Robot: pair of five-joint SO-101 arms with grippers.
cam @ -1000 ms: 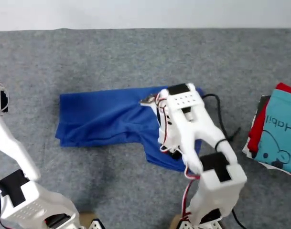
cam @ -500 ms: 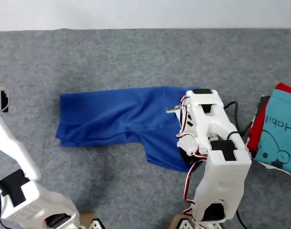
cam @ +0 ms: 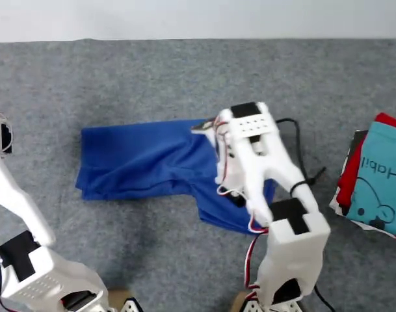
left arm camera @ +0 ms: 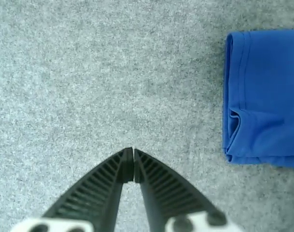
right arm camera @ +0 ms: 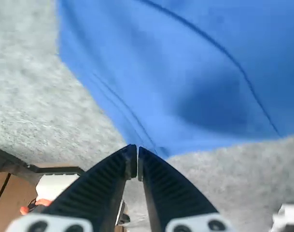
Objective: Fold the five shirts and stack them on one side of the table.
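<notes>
A blue shirt (cam: pixel 145 159) lies partly folded across the middle of the grey mat, with a flap hanging toward the near side. My right arm (cam: pixel 256 156) stands over its right part. In the right wrist view my right gripper (right arm camera: pixel 137 151) is shut, its tips at the hem of the blue shirt (right arm camera: pixel 185 72) with no cloth seen between them. My left gripper (left arm camera: pixel 133 157) is shut above bare mat, a little off the folded edge of the blue shirt (left arm camera: pixel 265 96). The left arm (cam: pixel 15 221) is at the near left corner.
A stack of folded shirts sits at the right edge, a teal one (cam: pixel 380 182) on top and a red one (cam: pixel 346 179) beneath. The grey mat (cam: pixel 184 71) is bare behind the blue shirt and at the near left.
The right arm swung right toward the stack half a second ago and is back to the left over the shirt. The shirt's outline and the left arm are unchanged.
</notes>
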